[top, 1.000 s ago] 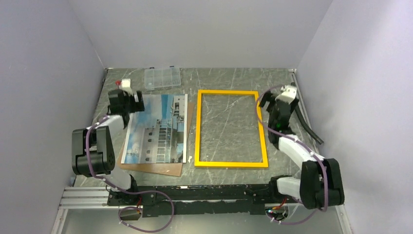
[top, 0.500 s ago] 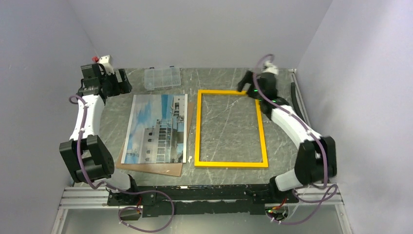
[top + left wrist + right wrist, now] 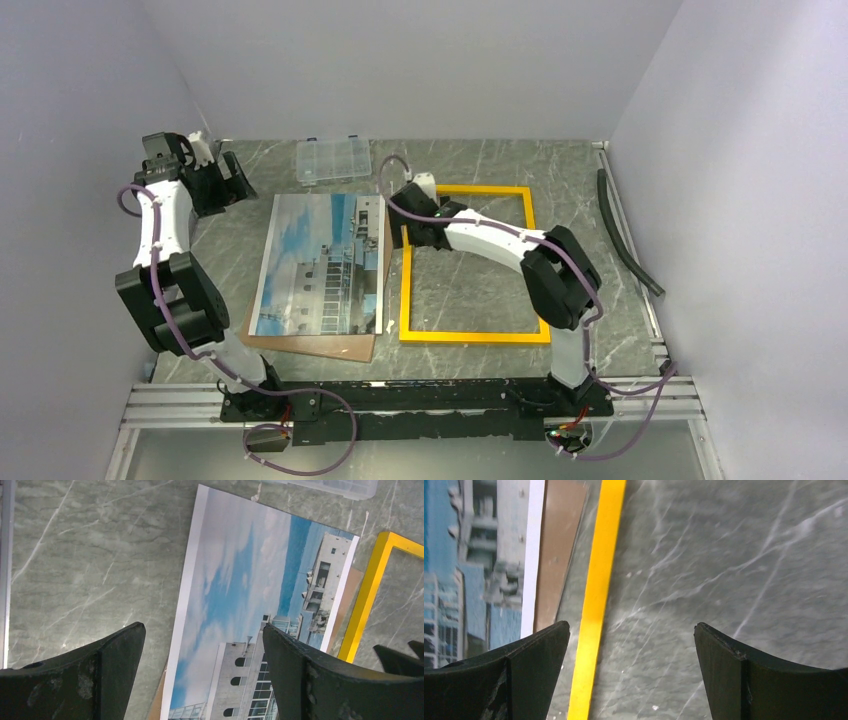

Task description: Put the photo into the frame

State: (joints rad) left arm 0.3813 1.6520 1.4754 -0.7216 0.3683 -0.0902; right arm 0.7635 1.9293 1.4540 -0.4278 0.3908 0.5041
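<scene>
Photo (image 3: pixel 322 262) lies face up on a brown backing board (image 3: pixel 330 345) just beside the left rail of the frame (image 3: pixel 474 336), likely staged there for a short slide across. Both end effectors gape, grasping nothing: the right end effector (image 3: pixel 631 627) hangs low over that rail, while the left end effector (image 3: pixel 202 630) is well beyond it, past the photo. A clear box (image 3: pixel 333 158) beyond the frame's far-left corner blocks nothing.

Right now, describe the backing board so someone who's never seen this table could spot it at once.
On the grey marbled table, look left of the yellow-orange frame to the photo of a building against blue sky. The backing board lies flat under that photo, showing only along its right and near edges. It is plain brown: no image, no coloured border.
</scene>
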